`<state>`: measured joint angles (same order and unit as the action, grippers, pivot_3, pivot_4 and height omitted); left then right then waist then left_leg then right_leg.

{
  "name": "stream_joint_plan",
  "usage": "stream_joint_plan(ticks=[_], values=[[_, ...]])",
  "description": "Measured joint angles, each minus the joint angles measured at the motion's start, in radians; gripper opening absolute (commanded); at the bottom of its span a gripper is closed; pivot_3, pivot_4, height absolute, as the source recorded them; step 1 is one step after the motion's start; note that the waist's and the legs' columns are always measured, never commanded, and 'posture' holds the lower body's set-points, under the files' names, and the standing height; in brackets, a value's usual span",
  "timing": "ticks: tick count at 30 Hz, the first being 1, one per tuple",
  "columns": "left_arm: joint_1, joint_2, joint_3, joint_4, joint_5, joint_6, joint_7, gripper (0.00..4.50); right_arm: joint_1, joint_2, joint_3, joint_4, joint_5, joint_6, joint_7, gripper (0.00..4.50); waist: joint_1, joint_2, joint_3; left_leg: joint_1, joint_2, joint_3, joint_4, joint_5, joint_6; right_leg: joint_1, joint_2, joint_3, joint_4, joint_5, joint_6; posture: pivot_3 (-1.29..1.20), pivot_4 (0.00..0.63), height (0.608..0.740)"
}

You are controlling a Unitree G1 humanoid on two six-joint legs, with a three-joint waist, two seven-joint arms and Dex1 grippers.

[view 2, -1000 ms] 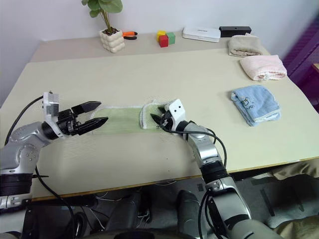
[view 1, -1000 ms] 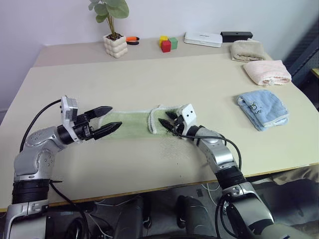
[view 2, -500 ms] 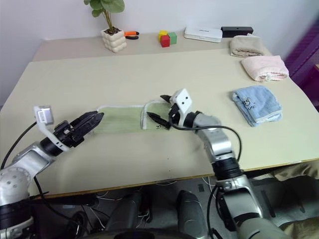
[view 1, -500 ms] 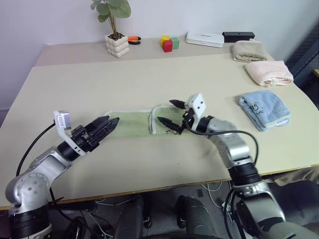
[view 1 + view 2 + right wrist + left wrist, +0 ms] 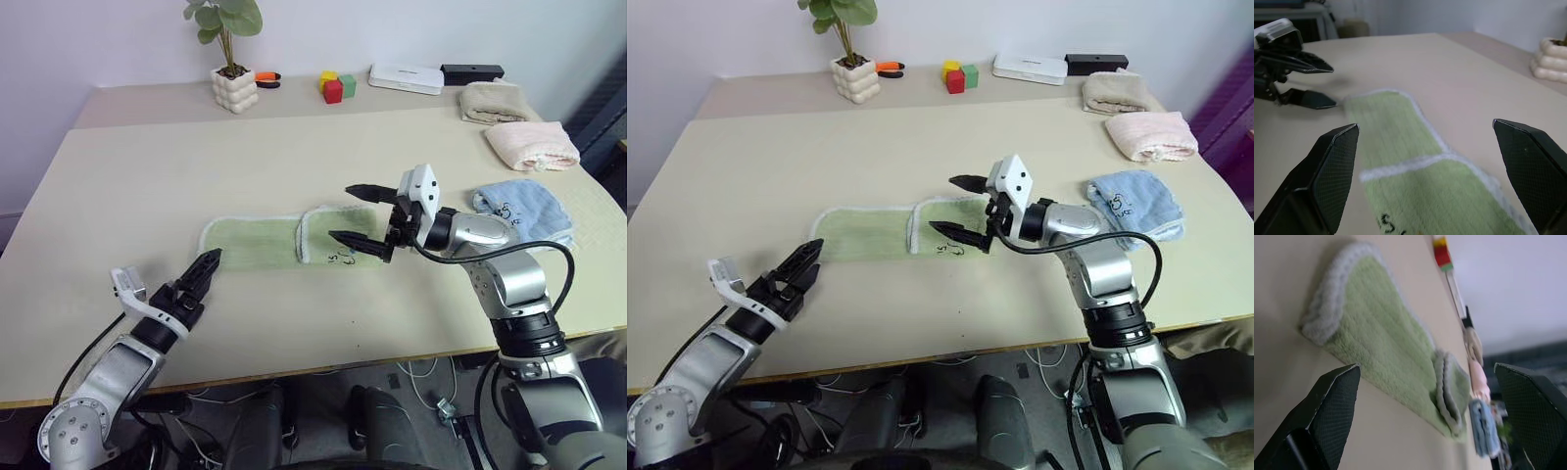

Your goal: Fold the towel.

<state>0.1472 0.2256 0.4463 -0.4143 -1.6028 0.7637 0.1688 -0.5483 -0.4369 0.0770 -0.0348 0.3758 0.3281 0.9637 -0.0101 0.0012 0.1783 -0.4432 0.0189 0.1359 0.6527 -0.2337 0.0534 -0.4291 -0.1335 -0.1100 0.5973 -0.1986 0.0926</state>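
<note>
The towel (image 5: 289,241) was laid lengthwise along the table's (image 5: 147,166) front edge, between the wide-open, empty left gripper (image 5: 199,274) and the right gripper (image 5: 357,212), likewise spread wide.

I am counting four towels lying on the worktop (image 5: 147,176): one green towel (image 5: 257,241), one blue towel (image 5: 529,208), one pink towel (image 5: 527,143), one beige towel (image 5: 489,101). I am also seeing one potted plant (image 5: 232,59), three coloured blocks (image 5: 335,86), one white box (image 5: 405,77), one black box (image 5: 471,71)
</note>
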Motion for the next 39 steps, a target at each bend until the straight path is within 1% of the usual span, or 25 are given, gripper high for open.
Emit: stream_joint_plan(ticks=[3,6,10,13,16,17,20,26,29,32,35,39], values=[[-0.026,-0.002,-0.033,0.015,0.0,-0.025,0.071,4.5,0.001,0.009,0.014,0.0,-0.004,-0.003,-0.011,4.46,0.002,0.0,0.0,0.0,-0.001,0.0,0.0,0.0,0.0,0.0,0.0,0.0,0.0,0.0,0.0,0.0,0.15,0.74],[-0.05,-0.001,-0.04,0.028,-0.008,-0.051,0.122,4.5,0.001,0.007,0.014,0.001,-0.011,-0.009,-0.018,4.46,0.0,0.0,0.0,0.0,-0.001,0.0,0.0,0.0,0.001,0.0,0.0,0.0,0.0,0.0,0.0,0.0,0.15,0.74],[-0.094,-0.023,-0.048,0.049,-0.012,-0.096,0.19,4.5,0.001,0.007,0.011,0.001,-0.011,-0.01,-0.04,4.46,0.0,0.0,0.0,0.0,-0.001,0.0,0.0,0.0,0.001,0.0,0.0,0.0,0.0,0.0,0.0,0.0,0.15,0.74],[-0.129,-0.025,-0.048,0.088,-0.027,-0.113,0.223,3.69,0.001,0.007,0.011,0.001,-0.013,-0.012,-0.053,4.5,0.001,0.001,-0.001,0.0,-0.001,0.0,0.0,0.0,0.001,0.001,0.001,0.0,0.0,0.0,0.0,0.0,0.15,0.74],[-0.164,-0.019,-0.049,0.139,-0.034,-0.118,0.252,2.17,0.001,0.006,0.01,0.001,-0.019,-0.014,-0.064,4.5,0.002,0.001,-0.001,0.0,-0.001,0.0,0.0,0.0,0.001,0.001,0.001,-0.001,0.0,0.0,0.0,0.0,0.15,0.74],[-0.171,-0.017,-0.049,0.152,-0.034,-0.12,0.257,1.6,0.001,0.006,0.01,0.001,-0.019,-0.016,-0.067,4.5,0.001,0.0,-0.001,0.0,-0.001,0.0,0.0,0.0,0.001,0.001,0.001,-0.001,0.0,0.0,0.0,0.0,0.15,0.74],[-0.196,-0.016,-0.059,0.163,-0.034,-0.12,0.267,0.04,0.001,0.004,0.01,0.001,-0.021,-0.021,-0.077,4.5,0.002,0.0,0.0,0.0,-0.002,0.0,0.0,0.0,0.0,0.0,0.001,-0.001,-0.001,0.0,0.0,0.0,0.15,0.74],[-0.223,-0.018,-0.078,0.158,-0.038,-0.121,0.291,0.01,0.006,-0.009,0.001,0.001,-0.022,-0.03,-0.084,4.5,0.003,0.0,0.0,-0.001,-0.002,0.0,0.0,0.0,0.0,0.0,0.001,-0.001,-0.001,0.0,0.0,0.0,0.15,0.74],[-0.232,0.024,-0.094,0.155,-0.005,-0.107,0.226,0.01,0.021,-0.029,-0.017,0.0,-0.018,-0.03,-0.08,4.5,0.002,0.0,0.0,-0.001,-0.002,0.0,0.0,0.0,0.0,0.0,0.001,-0.001,-0.001,0.0,0.0,0.0,0.15,0.74],[-0.239,0.108,-0.148,0.108,0.051,-0.051,0.096,0.01,0.072,-0.079,-0.077,-0.008,0.028,-0.007,-0.054,4.5,0.011,-0.001,0.0,-0.001,-0.003,0.0,0.0,0.0,0.0,0.0,0.001,-0.002,-0.002,0.0,0.0,0.0,0.15,0.74],[-0.266,0.154,-0.203,0.074,0.107,-0.021,-0.053,0.01,0.138,-0.153,-0.161,-0.03,0.082,0.015,-0.014,4.5,0.023,-0.001,0.0,-0.001,-0.003,0.001,0.0,0.0,0.0,0.0,0.001,-0.001,-0.002,0.0,0.0,0.0,0.15,0.74],[-0.35,0.221,-0.31,0.067,0.28,-0.01,-0.28,0.01,0.232,-0.235,-0.245,-0.079,0.114,0.004,0.035,4.5,0.025,0.0,0.0,-0.001,-0.002,0.001,-0.001,-0.002,0.002,0.0,0.001,-0.002,-0.002,0.0,0.0,0.0,0.15,0.74]])
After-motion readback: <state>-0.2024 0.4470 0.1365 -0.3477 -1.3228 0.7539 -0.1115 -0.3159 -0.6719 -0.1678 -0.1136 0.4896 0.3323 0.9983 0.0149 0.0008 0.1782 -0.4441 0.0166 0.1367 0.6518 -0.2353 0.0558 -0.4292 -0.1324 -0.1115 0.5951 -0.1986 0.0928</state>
